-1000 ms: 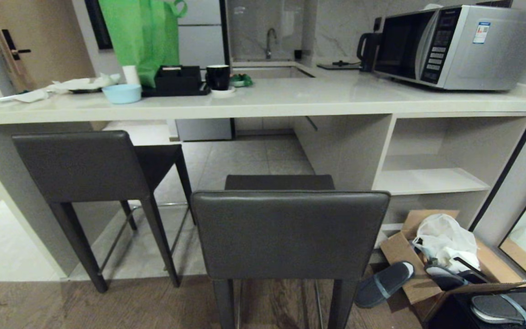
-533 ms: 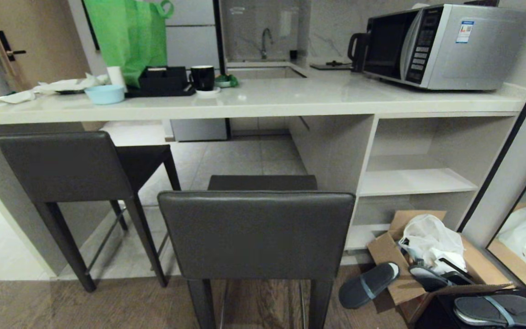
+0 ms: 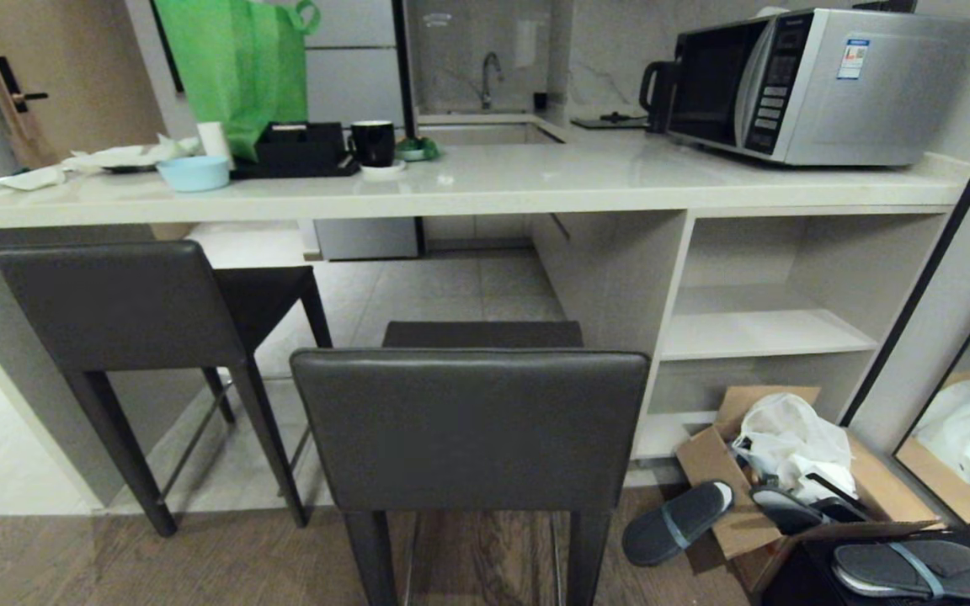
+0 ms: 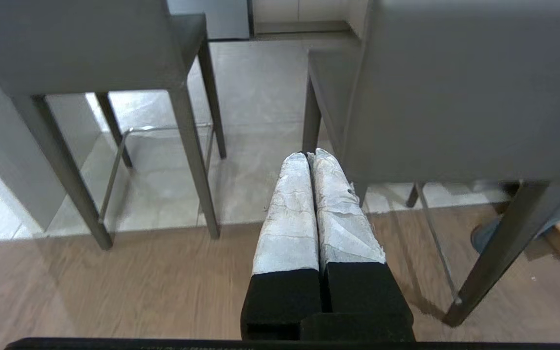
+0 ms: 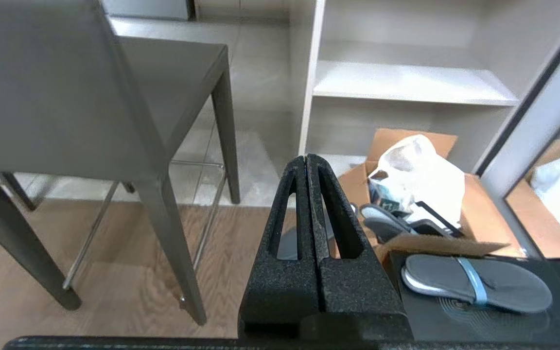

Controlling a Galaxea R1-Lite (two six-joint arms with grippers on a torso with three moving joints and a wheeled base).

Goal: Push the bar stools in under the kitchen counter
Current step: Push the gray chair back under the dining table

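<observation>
Standing clear of the kitchen counter (image 3: 468,189), the nearer bar stool (image 3: 470,429) is flanked by closed, empty left gripper (image 4: 309,156) and right gripper (image 5: 306,158).

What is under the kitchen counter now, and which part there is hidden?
Under the kitchen counter, the left bar stool has its seat partly tucked in; white shelves fill the right end. The nearer bar stool stands outside, its backrest hiding the floor behind it.

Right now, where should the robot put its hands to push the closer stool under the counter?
Probably on the flat backrest of the closer stool, from the robot's side. It is broad and upright and faces the robot squarely, with the counter straight beyond. Both grippers, left gripper and right gripper, are shut, fine for pressing.
</observation>
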